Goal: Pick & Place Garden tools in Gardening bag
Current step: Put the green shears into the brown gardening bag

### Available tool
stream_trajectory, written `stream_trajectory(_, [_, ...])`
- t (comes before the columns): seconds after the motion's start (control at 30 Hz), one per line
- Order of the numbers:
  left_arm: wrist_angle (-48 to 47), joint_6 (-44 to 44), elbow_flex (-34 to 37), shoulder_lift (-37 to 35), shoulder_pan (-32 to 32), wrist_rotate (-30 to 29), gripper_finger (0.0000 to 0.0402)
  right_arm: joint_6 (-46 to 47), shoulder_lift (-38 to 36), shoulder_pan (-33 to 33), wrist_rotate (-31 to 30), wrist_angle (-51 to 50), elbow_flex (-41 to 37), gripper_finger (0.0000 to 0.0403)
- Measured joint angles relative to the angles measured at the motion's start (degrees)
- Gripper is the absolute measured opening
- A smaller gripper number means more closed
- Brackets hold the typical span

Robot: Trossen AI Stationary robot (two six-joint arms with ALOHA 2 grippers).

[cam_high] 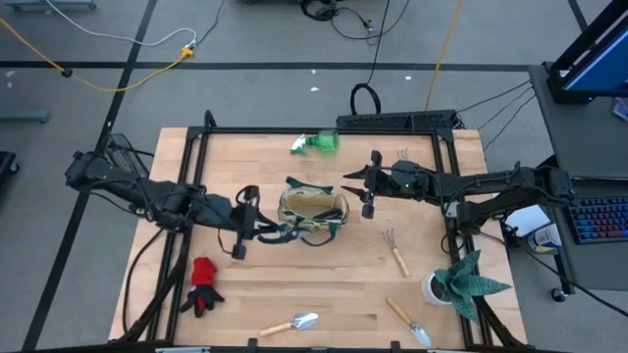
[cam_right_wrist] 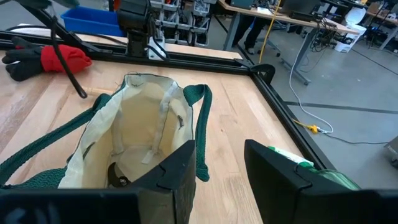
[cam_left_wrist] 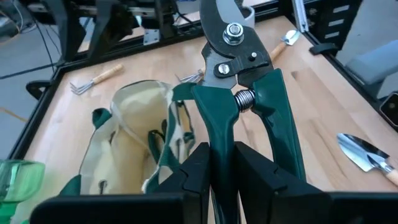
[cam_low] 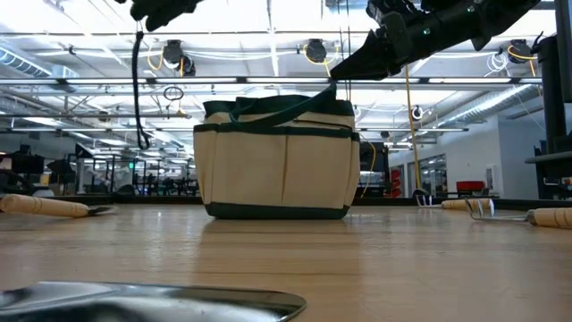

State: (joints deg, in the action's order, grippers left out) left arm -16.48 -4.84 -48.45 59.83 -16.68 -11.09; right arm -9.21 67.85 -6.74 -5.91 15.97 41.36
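Clamped on the green handles of the pruning shears (cam_left_wrist: 239, 106), the left gripper (cam_high: 242, 226) hangs just beside the left rim of the gardening bag (cam_high: 313, 214), the shears' blades pointing out past the bag's near corner. Opposite, the right gripper (cam_high: 369, 188) hovers at the bag's right rim with its fingers (cam_right_wrist: 176, 171) spread apart and nothing between them.

Standing upright near the middle of the table (cam_high: 324, 284), the bag has its mouth gaping and its dark loop handles slumped over the sides; bare wood lies all round its base.

A green spray bottle (cam_high: 316, 144) lies close to the far edge. One fork-rake (cam_high: 393, 250) rests right of the bag, well apart from it, and a potted plant (cam_high: 461, 282) sits by the right edge. A red glove (cam_high: 203, 284) lies toward the near-left corner. Two trowels, (cam_high: 292, 324) and (cam_high: 408, 322), lie along the near edge, with a broad open strip of tabletop between them and the bag.
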Motion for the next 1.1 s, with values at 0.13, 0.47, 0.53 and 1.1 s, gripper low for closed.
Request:
stream_trajectory(0.13, [0.01, -0.15, -0.02, 0.0, 3.38, 3.19, 0.006, -0.02, 0.0, -0.02, 0.0, 0.0, 0.0, 0.013])
stream_trajectory(0.47, [1.04, -7.12, -0.04, 0.01, 8.97, 3.71, 0.006, -0.02, 0.22, -0.02, 0.0, -0.02, 0.0, 0.013])
stream_trajectory(0.53, [3.12, -8.09, -0.04, 0.07, 9.9, 3.72, 0.006, -0.33, 0.24, -0.02, 0.0, -0.03, 0.0, 0.013])
stream_trajectory(1.1, [28.87, -22.43, -0.1, 7.99, 14.43, 4.57, 0.006, -0.56, 0.76, -0.02, -0.01, 0.04, -0.07, 0.013])
